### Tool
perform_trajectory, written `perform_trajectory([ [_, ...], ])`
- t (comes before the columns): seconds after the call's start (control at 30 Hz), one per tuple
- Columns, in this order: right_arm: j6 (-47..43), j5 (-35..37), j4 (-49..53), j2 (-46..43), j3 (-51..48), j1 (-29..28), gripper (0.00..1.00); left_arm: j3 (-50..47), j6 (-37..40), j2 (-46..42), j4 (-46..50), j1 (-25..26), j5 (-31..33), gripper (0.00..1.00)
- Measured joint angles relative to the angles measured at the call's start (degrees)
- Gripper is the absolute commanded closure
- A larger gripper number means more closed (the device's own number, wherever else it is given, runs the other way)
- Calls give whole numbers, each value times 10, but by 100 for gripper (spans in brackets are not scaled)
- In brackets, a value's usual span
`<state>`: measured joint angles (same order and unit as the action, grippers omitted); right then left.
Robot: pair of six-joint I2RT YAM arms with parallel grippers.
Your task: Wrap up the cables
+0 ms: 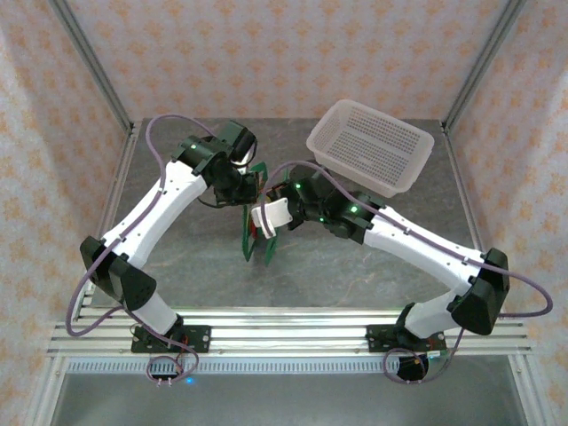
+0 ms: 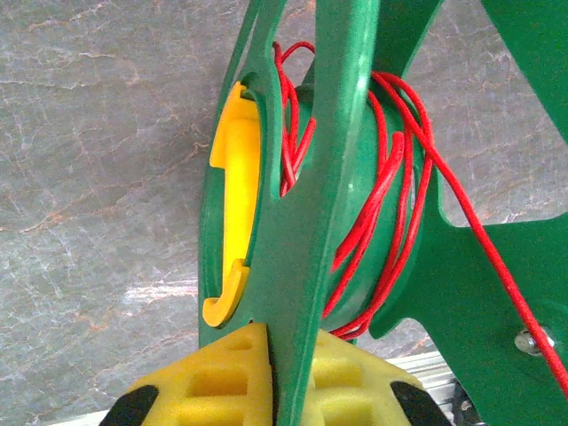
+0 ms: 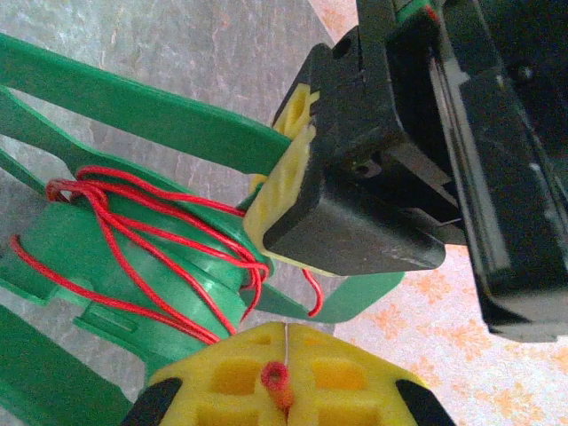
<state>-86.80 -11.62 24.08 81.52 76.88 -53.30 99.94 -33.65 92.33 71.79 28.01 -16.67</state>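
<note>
White arm links (image 1: 160, 200), black joints (image 1: 124, 275), grey-purple cords (image 1: 148, 133), green status lights (image 1: 299, 186), yellow gridded fingers (image 2: 213, 386).

**Camera stations, three views**

Top external: fixed high above the green reel (image 1: 251, 241) on its near side, looked down and forward from far off. Left wrist: sat hard against the reel, faced its flange edge-on. Right wrist: equally close, faced the reel's hub from the opposite side. All three shared the reel. Both wrist views shared the wound red cables (image 2: 395, 186).
</note>
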Motion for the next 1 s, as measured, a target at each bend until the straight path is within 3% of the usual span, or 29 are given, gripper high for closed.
perform_trajectory([
  [0.2,54,-25,26,34,50,-3,100,0,-43,0,8,0,9,100],
  [0.4,222,-43,61,84,122,-3,100,-2,-111,-9,38,0,28,100],
  [0.67,497,-14,41,92,123,-10,100,-21,-253,-27,29,8,56,100],
  [0.8,613,27,-57,76,58,-23,100,-30,-338,-31,29,10,73,100],
  [1.0,680,87,-215,42,-50,-39,100,-31,-407,-32,31,25,92,100],
])
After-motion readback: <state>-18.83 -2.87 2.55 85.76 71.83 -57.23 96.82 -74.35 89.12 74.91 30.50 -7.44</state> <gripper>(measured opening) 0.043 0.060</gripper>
